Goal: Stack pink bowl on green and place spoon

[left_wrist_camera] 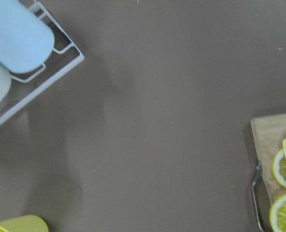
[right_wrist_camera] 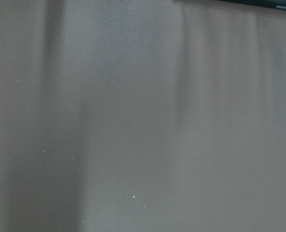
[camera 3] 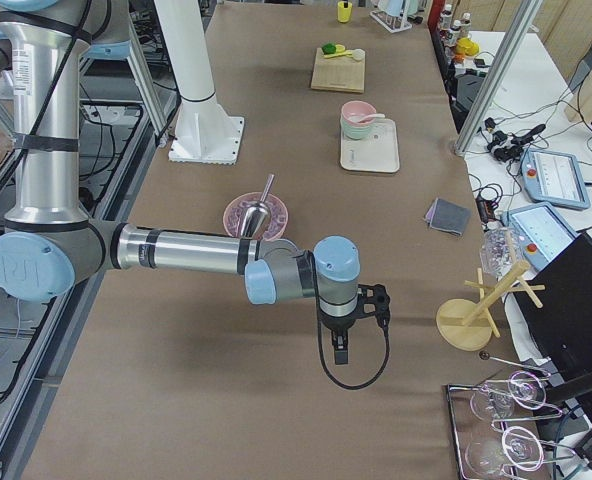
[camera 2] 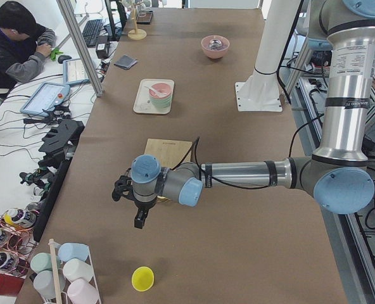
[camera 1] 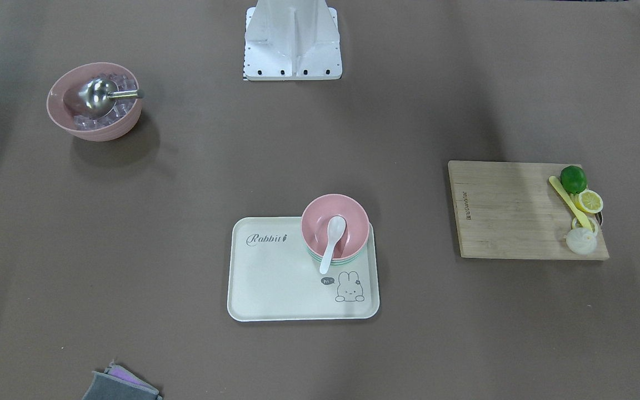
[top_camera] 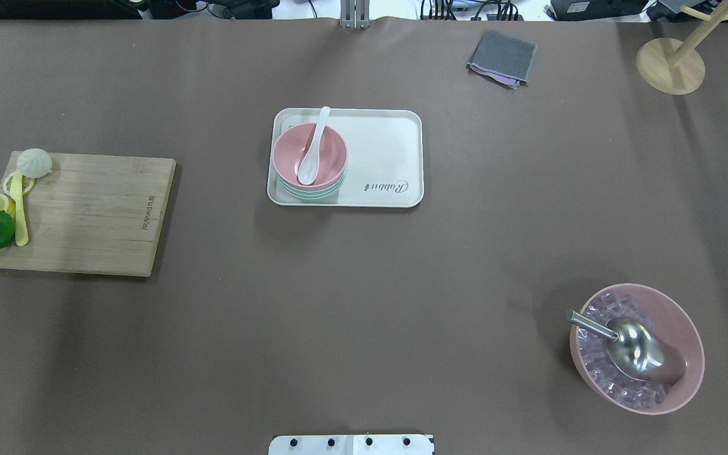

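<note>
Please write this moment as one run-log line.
pink bowl: on green bowl | spoon: inside pink bowl | left hand, right hand: far away, grip unclear

The green bowl (top_camera: 309, 194) is almost all hidden under the pink bowl (top_camera: 332, 148); only thin stripes of its side peek out. The left tool (camera 2: 139, 220) shows only from the side and looks small, so I cannot tell if it is open or closed. The same goes for the right tool (camera 3: 340, 352). The gray cloth (camera 1: 117, 387) is cut off by the bottom edge of the front view. In the left wrist view, a blue cup (left_wrist_camera: 15, 36), a yellow cup (left_wrist_camera: 17, 224) and lemon slices (left_wrist_camera: 284, 169) are cut off by the edges. In the right wrist view, a dark thing (right_wrist_camera: 239, 2) at the top edge is too cut off to name.
</note>
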### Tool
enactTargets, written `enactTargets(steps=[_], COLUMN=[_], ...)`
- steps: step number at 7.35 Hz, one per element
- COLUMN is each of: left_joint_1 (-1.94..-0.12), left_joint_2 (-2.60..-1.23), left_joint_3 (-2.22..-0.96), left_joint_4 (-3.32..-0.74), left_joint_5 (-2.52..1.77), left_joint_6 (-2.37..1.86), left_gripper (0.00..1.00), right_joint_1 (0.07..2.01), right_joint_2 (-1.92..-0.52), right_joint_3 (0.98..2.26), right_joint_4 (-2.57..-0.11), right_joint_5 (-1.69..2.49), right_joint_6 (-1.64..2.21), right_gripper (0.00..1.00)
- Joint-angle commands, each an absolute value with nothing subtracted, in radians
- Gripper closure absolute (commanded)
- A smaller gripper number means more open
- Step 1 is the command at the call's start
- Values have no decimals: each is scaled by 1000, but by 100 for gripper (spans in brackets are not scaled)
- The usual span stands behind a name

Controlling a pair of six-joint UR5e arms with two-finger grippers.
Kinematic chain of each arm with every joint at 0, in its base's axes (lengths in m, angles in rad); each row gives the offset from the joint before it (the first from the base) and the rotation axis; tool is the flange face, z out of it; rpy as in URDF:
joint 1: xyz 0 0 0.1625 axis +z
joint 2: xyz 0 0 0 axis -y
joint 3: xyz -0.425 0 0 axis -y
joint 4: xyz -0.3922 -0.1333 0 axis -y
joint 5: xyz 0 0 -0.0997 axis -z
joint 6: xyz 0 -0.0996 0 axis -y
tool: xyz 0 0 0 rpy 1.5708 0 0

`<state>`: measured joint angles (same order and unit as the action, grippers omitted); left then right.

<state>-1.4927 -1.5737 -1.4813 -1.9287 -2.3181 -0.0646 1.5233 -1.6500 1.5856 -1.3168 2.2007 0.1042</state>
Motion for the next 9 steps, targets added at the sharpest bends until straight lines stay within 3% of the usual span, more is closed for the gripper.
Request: enactTargets(steps=[1,3,5,9], left_joint_1=[-1465,-1445,-1454,-1456], left_joint_2=[-1562,-1568,-1560,-1551], left_joint_3=[-1506,-1528,-1659,-1672], left_joint_4=[-1827,-1714,-1565,-1571], left_joint_5=[-2329,-2303,-2243,-2252], left_joint_6=[-58,105,129,118], left_gripper=[2,2,2,2], right_joint_1=[1528,1528,1534,1559], right_joint_2=[-1667,-1674,-1677,-1703], right_joint_3=[1586,1586,1588,1594], right_joint_4=[-1287,-1287,-1292,-1304], right_joint_5=[2207,2210,2238,2273], right_joint_6=[106,104,101,31], right_gripper=[0,0,0,0])
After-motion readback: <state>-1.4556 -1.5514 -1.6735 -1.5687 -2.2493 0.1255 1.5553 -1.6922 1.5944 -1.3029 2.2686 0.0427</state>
